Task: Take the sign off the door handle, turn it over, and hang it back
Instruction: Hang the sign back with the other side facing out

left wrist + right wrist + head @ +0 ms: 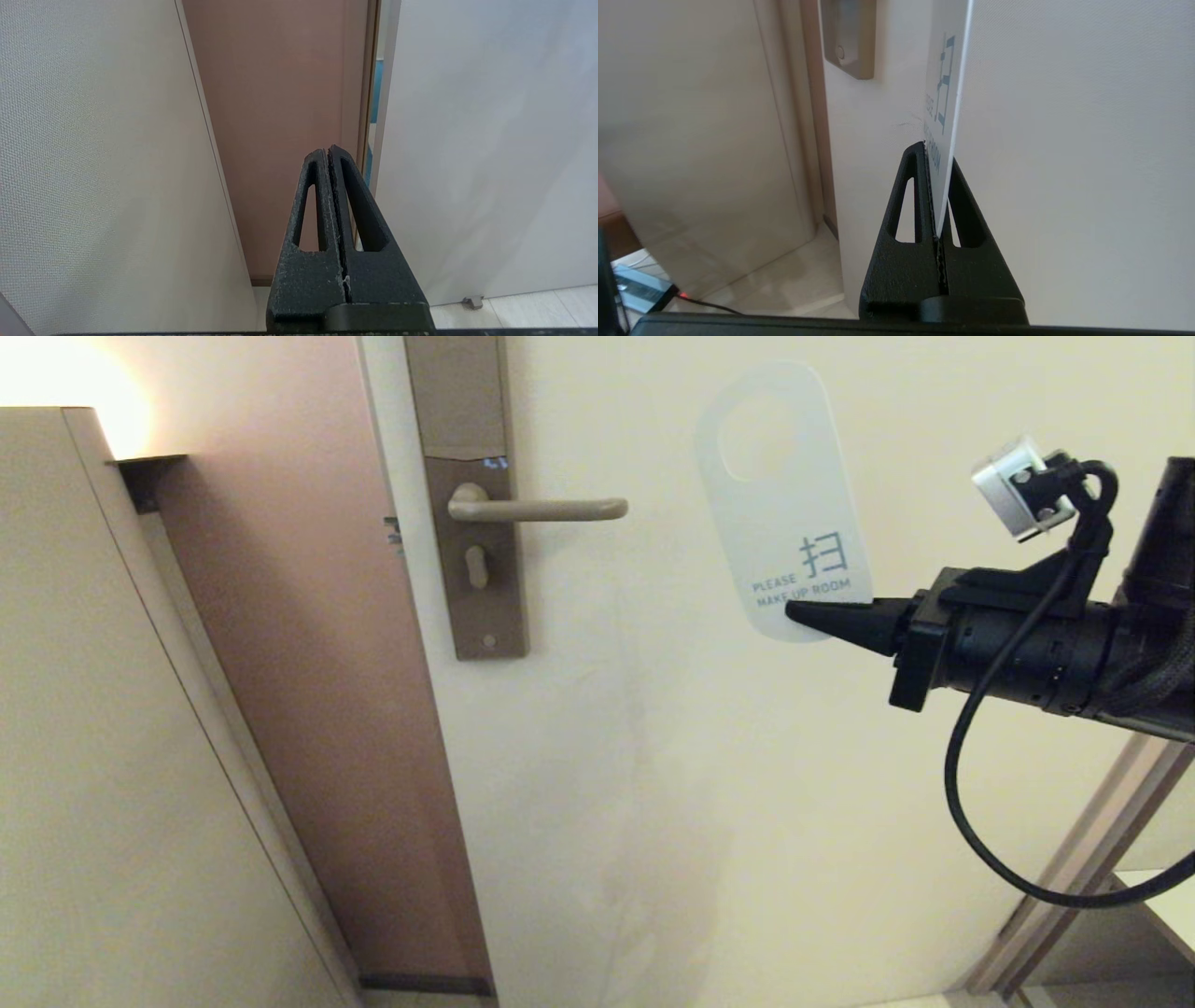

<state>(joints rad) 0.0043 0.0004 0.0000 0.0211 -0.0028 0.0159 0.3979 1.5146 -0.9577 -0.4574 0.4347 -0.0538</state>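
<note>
I had the right gripper (794,612) pinching the sign (780,495) by its lower edge, white "MAKE UP ROOM" face showing, upright, off the handle (541,509) and to its right. The left gripper (329,151) sat parked low, fingers pressed together

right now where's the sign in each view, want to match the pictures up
Head view: the sign is upper right of centre, white face showing, off the door handle, its lower edge pinched by the right gripper.
Left wrist view: not in it.
Right wrist view: seen nearly edge-on, rising from between the gripper's fingers.
Shared landmark: the lock plate.
</note>
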